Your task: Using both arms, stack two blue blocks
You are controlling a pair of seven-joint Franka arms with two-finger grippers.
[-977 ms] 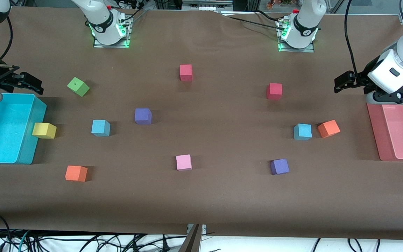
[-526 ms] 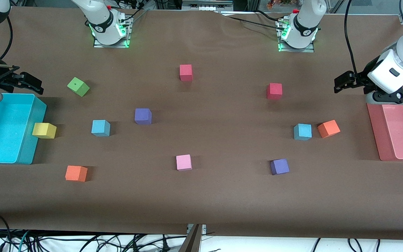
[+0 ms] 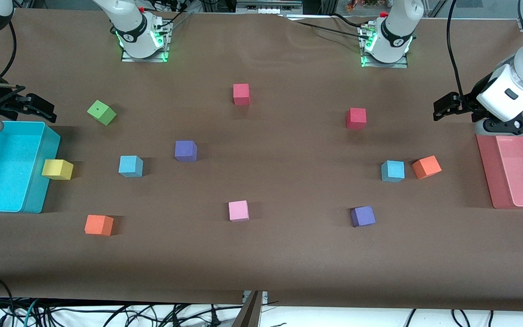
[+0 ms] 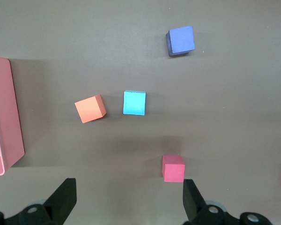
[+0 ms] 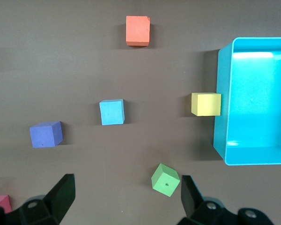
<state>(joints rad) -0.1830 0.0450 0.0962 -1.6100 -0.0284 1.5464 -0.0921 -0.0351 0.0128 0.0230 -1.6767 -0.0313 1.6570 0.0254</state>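
Nothing is shifting between the earlier frames and this one: both arms are waiting and every cube is sitting where it was.

I am looking at two blue blocks. One blue block [image 3: 130, 165] is lying toward the right arm's end of the surface [image 3: 288, 263], with a purple cube [image 3: 185, 151] at its 2 o'clock and a yellow cube [image 3: 57, 169] at its 9 o'clock. The other blue block [image 3: 392, 171] is lying toward the left arm's end, an orange cube [image 3: 426, 166] just beside it at 3 o'clock. I am judging them light, soft foam with a matte, grippy skin, so I would be pinching across two flat opposite faces, gently.

The cyan bin [image 3: 34, 200] is showing nothing inside; the yellow cube is resting against its outer wall. The pink bin [image 3: 486, 168] is also looking empty.

The right hand [image 3: 34, 106] is hanging wide and empty over the cyan bin's corner; the left hand [image 3: 447, 108] is hanging wide and empty near the pink bin's corner.
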